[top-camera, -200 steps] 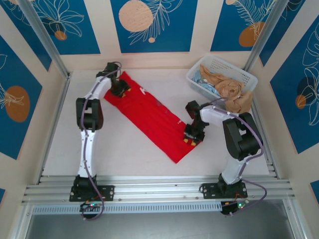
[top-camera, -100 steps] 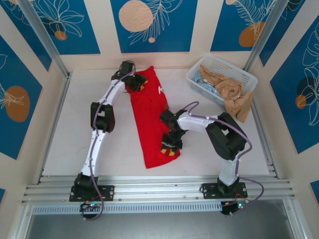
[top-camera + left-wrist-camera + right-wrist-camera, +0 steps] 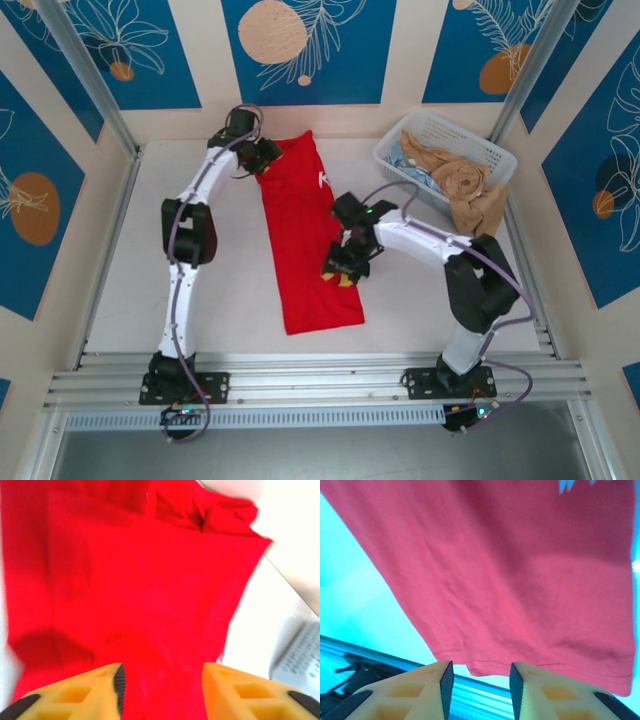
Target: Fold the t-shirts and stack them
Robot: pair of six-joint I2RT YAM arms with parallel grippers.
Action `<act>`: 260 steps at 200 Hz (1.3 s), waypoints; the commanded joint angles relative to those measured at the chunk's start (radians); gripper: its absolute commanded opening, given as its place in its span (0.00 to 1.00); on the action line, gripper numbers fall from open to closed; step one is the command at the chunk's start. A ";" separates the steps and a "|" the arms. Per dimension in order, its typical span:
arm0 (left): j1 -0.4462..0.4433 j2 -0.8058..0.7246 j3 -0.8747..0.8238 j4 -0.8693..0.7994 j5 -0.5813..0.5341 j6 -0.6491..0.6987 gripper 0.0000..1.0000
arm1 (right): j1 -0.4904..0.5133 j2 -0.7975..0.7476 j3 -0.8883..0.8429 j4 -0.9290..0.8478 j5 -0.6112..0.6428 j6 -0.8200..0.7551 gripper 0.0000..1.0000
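The red t-shirt (image 3: 300,240) lies on the white table as a long narrow folded strip, running from the back toward the front edge. My left gripper (image 3: 266,156) hovers at the strip's far left corner. In the left wrist view its yellow fingers (image 3: 95,690) stand apart over the red cloth (image 3: 140,570), not pinching it, so the left gripper (image 3: 162,677) is open. My right gripper (image 3: 344,268) sits at the strip's right edge, about three quarters of the way toward the front. In the right wrist view the shirt's hem (image 3: 520,570) shows beyond the right gripper (image 3: 477,672), which is open and empty.
A white lattice basket (image 3: 398,172) stands at the back right with tan and blue clothes (image 3: 455,180) piled in it. A tan cloth (image 3: 487,212) hangs over its near side. Bare table lies left of the shirt and right of it at the front.
The red strip has swung from a diagonal lie to straight front-to-back. Both grippers moved with it, and the right gripper has opened wider and drawn back from the cloth.
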 commanded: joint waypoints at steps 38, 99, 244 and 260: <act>-0.141 -0.371 -0.743 0.200 -0.054 -0.287 0.33 | -0.168 0.145 0.126 0.112 0.002 -0.173 0.33; -0.117 -0.365 -0.932 0.135 -0.125 -0.310 0.27 | -0.192 0.231 0.209 0.087 -0.026 -0.170 0.32; -0.126 -0.839 -1.259 -0.114 -0.055 -0.089 0.51 | -0.069 -0.145 -0.307 0.264 -0.222 0.068 0.45; -0.162 -0.931 -1.410 -0.119 0.029 -0.085 0.52 | -0.033 -0.155 -0.347 0.280 -0.261 0.089 0.46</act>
